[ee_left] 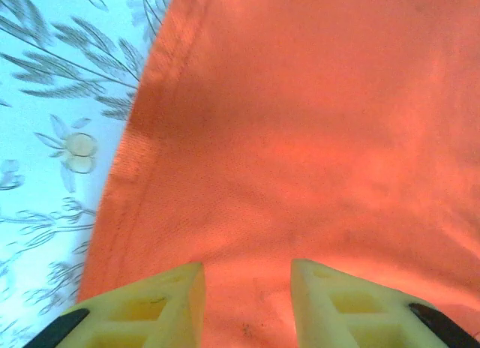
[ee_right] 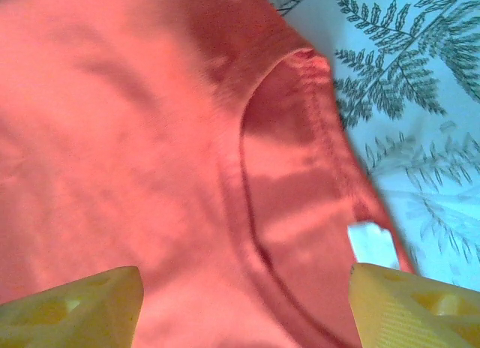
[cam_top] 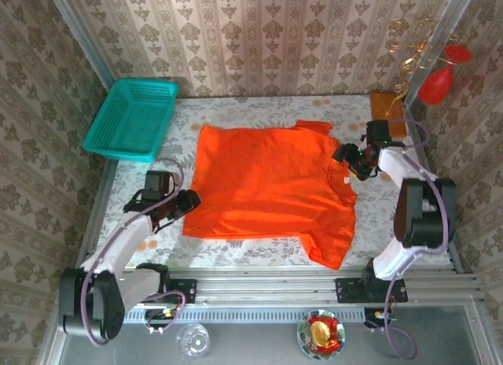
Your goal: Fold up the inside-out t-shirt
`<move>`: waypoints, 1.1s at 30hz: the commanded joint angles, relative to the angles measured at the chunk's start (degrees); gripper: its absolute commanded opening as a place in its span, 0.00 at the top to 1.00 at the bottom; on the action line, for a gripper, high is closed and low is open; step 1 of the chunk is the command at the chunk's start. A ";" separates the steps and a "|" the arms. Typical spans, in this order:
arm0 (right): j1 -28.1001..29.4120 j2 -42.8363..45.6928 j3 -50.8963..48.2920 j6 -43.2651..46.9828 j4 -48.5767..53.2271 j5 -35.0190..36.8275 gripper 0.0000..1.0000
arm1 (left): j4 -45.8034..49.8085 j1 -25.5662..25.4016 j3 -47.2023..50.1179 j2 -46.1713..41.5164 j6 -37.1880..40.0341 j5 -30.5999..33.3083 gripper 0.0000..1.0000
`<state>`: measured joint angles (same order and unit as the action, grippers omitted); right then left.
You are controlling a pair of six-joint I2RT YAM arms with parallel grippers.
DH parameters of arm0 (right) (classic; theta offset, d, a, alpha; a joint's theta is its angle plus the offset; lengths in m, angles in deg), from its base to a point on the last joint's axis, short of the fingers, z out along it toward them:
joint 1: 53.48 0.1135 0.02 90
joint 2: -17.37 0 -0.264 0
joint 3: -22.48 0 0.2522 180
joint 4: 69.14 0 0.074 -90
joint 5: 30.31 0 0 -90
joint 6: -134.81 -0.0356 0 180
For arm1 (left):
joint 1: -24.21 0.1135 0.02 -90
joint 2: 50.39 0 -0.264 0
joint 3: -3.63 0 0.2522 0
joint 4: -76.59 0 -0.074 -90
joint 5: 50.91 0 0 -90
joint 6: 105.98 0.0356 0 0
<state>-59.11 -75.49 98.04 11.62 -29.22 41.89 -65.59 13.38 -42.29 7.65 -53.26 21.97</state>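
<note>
The inside-out t-shirt (cam_top: 271, 188) is lying spread flat across the middle of the worktop (cam_top: 236, 109), its hem facing the left of the top view, its neckline (ee_right: 251, 160) facing the right, and one sleeve reaching toward the lower right. No fold is showing anywhere in it, so I am judging the task as not yet begun: every fold is waiting to be made, and the grippers seem to be lining up on opposite ends. The left gripper (cam_top: 187, 201) is hovering over the hem at the shirt's lower left. In its wrist view the jaws are standing partly apart with cloth showing in the gap, and nothing is pinched as far as I can see. The right gripper (cam_top: 350, 162) is sitting at the collar, jaws gaping wide either side of the neckline and a white label (ee_right: 373, 244), holding nothing. Whether any fingertip is touching the cloth is hard to make out, since the bottom edge of each wrist view is cutting the fingers off. A teal basket (cam_top: 130, 117) is standing apart at the upper left.
</note>
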 commanded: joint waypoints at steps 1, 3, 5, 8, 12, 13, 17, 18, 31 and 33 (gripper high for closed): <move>1.17 8.75 -4.69 -1.83 4.10 0.84 0.26 | 14.24 -0.25 -1.15 -4.94 1.75 7.07 0.65; 1.58 12.65 -7.92 -2.31 5.49 0.93 0.26 | 18.73 -1.43 -0.91 -7.59 -1.41 11.46 0.68; 2.06 18.08 -12.00 -3.18 6.28 1.01 0.27 | 21.30 -2.47 -0.17 -8.94 -4.75 14.09 0.67; 2.88 24.18 -18.04 -4.70 6.27 0.84 0.27 | 21.14 -2.71 2.18 -9.44 -7.71 13.39 0.64; 3.43 30.52 -22.90 -6.24 8.04 1.16 0.27 | 18.32 -2.80 5.28 -8.50 -9.33 10.10 0.64; 3.58 31.94 -23.48 -6.64 8.58 1.72 0.27 | 18.29 -2.79 5.64 -7.99 -9.55 10.16 0.64; 3.69 35.23 -24.37 -7.37 9.72 3.17 0.27 | 16.56 -2.79 6.45 -5.27 -8.96 9.29 0.63; 3.69 35.37 -24.28 -7.46 9.87 3.14 0.27 | 15.96 -2.79 6.57 -4.74 -8.91 8.86 0.64; 4.38 35.90 -24.26 -8.38 11.35 4.44 0.27 | 13.66 -2.88 8.43 -2.54 -10.18 8.52 0.84; 4.46 36.21 -24.27 -8.46 11.68 4.53 0.27 | 13.48 -2.88 8.43 -2.40 -10.19 8.44 0.91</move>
<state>-55.07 -40.43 74.00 4.04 -20.11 44.91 -52.09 11.00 -34.60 5.48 -62.70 30.51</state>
